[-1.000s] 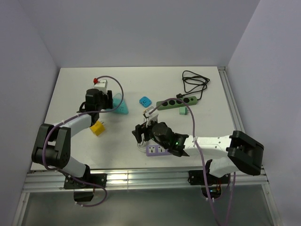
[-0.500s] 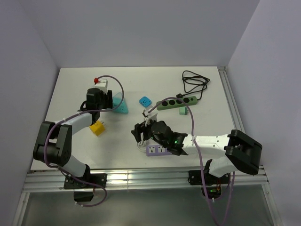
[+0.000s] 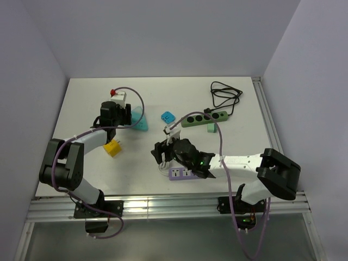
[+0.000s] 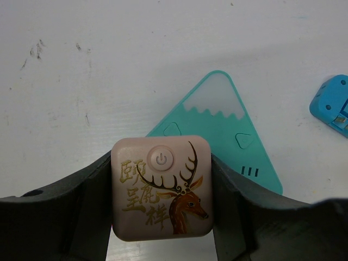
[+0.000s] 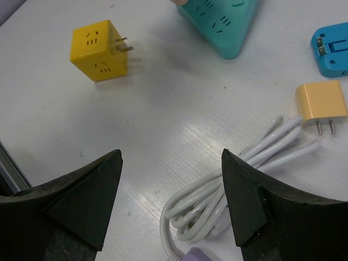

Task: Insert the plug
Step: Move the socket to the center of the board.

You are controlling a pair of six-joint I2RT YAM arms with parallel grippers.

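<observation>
The left claw is clamped on the pink plug, one dark finger pressed to each side. The plug's printed face, a deer with gold lettering, looks straight at the wrist camera, with the power button at its 12 o'clock edge. Its pins are hidden, so I cannot tell which way they point. The outline is nearly square, with no clear long axis. In that view the teal triangular strip lies behind the plug at about 1 o'clock, flat on the table, its apex toward 12 o'clock. A blue adapter sits at 3 o'clock.

The right claw stands wide apart and holds nothing. Below it is a coiled white cable, with an orange two-pin charger at 2 o'clock and a yellow cube socket at 10 o'clock. The purple strip lies just beside this claw.

From above, the plug is at the table's 10 o'clock. The green strip and its black cord lie at 2 o'clock. The table is white and faintly scuffed, walled on three sides by pale lilac panels. A metal rail runs along the near edge.
</observation>
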